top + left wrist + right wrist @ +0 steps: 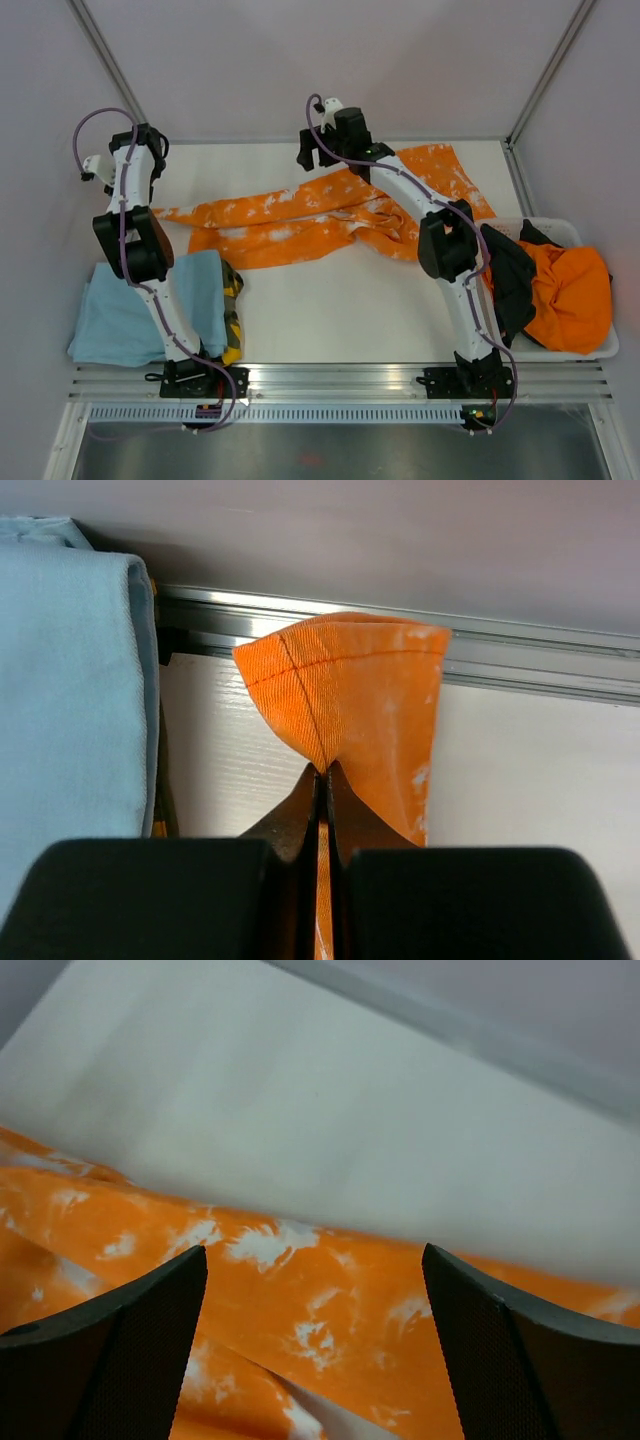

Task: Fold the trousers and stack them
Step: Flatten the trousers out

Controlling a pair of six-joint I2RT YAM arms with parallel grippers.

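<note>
Item 1: trousers [330, 215]. Orange, mottled with white. Laid lengthwise across the far half of the bench [330, 320], broader end to the right, legs trailing left, rumpled and doubled over near the middle.

Item 2: left fingers [305, 820]. Pressed fully together on a hemmed orange edge of the trousers, the pinched fabric fanning out beyond the tips. Exact spot along the garment hard to place from overhead, probably the left-hand leg end.

Item 3: right fingers [306, 157]. Spread wide, nothing between them, poised over the mottled fabric at the far middle of the bench. Contact with the cloth not discernible.

Item 4: light blue cloth [120, 315]. Folded, near left corner, beside the left arm's base, with a yellow-and-black patterned piece [232, 310] tucked along its right edge.

Item 5: white bin [600, 345]. At the right edge, holding a plain orange garment [570, 295] and a black garment [510, 280].
</note>
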